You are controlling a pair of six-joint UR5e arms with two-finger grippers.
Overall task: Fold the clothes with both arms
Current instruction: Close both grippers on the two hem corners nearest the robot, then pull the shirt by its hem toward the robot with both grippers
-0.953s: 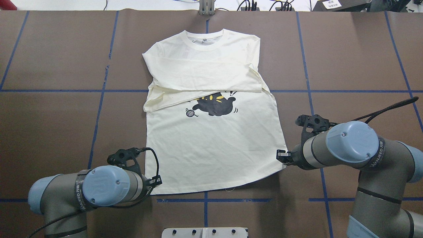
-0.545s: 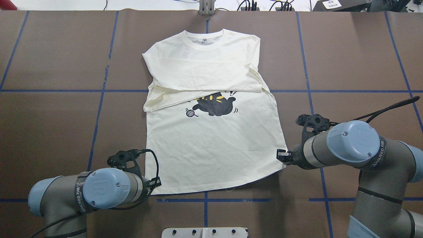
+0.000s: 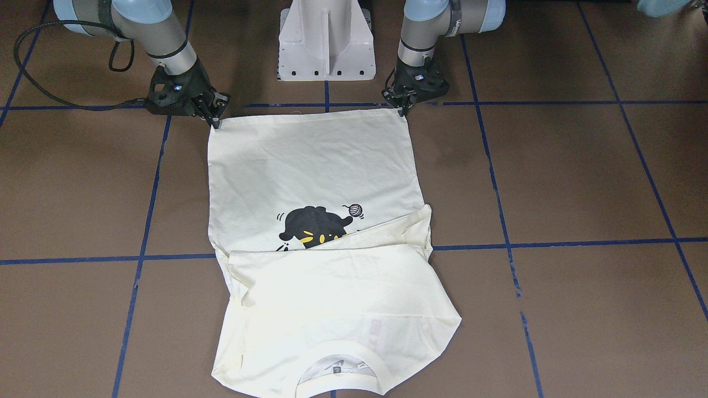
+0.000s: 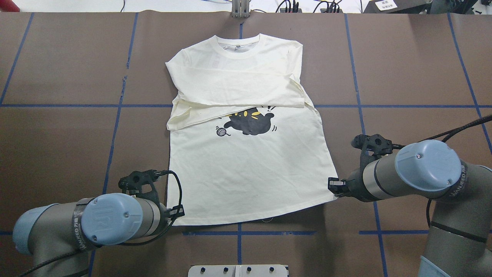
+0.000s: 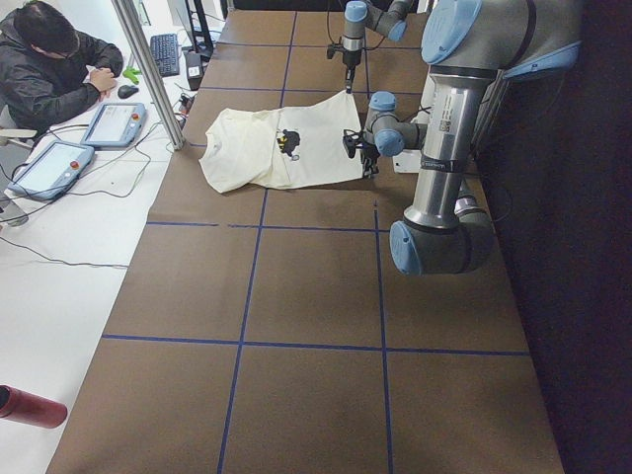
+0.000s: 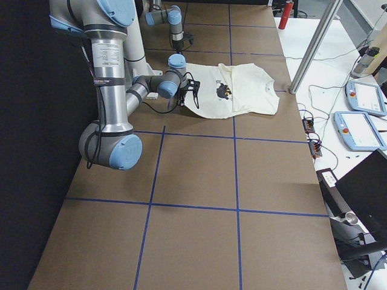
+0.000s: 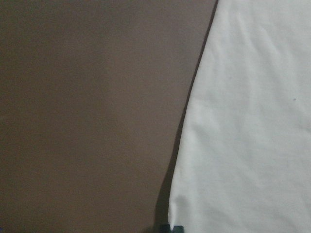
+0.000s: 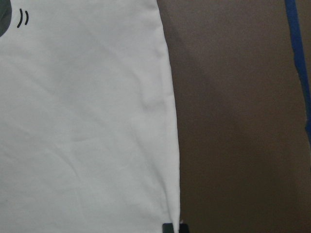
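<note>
**Exterior front-facing view.** Shows the T-shirt [image 3: 310, 160] flat on the brown bench [image 3: 581, 182], print side up. Puts the collar at the bottom edge of the frame and the hem toward the white pedestal base [image 3: 326, 38] at top centre. Shows a folded-over cream layer across the chest, hiding part of the black cat print [image 3: 312, 224] but not the yarn ball [image 3: 354, 209]. Places the left pincer [image 3: 404, 109] on the hem corner right of centre and the right pincer [image 3: 215, 122] on the hem corner left of centre. Shows both with fingers drawn together on the cloth.

**Overhead exterior view.** Puts the collar at top centre and the hem at lower centre, slanting upward to the right. Places the left pincer [image 4: 180, 211] on the lower-left hem corner and the right pincer [image 4: 331, 184] on the right-hand hem corner, each clamped on the fabric edge.

**Exterior left view.** Shows the T-shirt [image 5: 257, 153] in the upper middle, with a seated person [image 5: 49, 69] at upper left. Gives too little detail to read the fingers.

**Exterior right view.** Shows the T-shirt [image 6: 242, 90] at upper centre. Again gives too little detail to read the fingers.

**Left wrist-mounted view.** Fills the right half with cream cloth and the left half with bare bench. Shows the fingertips [image 7: 171, 228] at the bottom edge, closed on the cloth corner.

**Right wrist-mounted view.** Fills the left half with cloth and the right half with bench, with a blue tape line [image 8: 299, 63] at upper right. Shows the fingertips [image 8: 167, 227] at the bottom edge, pinched on the hem corner.
</note>
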